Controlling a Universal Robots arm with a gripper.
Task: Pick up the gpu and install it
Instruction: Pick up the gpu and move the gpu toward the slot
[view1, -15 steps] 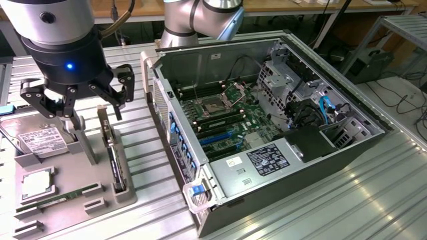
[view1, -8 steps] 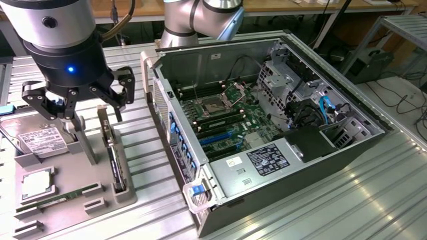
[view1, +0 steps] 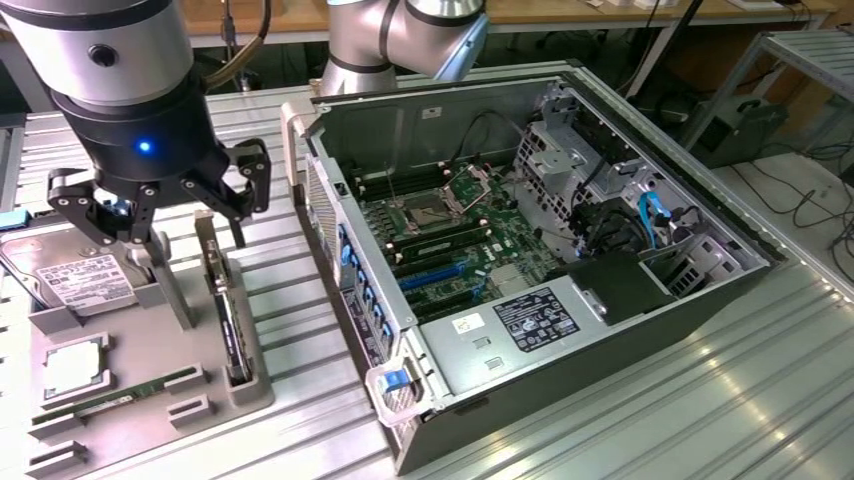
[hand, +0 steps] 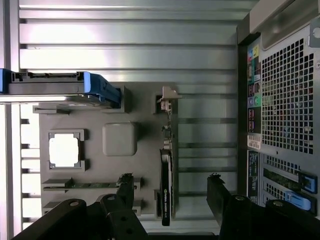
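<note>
Thin black gpu (hand: 166, 185) with silver end bracket stands on edge in a slot of the grey moulded holder tray (view1: 134, 345) on the ribbed metal worktop (view1: 601, 420), upper edge presented for grasping. Tool (view1: 167, 225) hovers above, fingers spread either side of the card, holding nothing.
</note>
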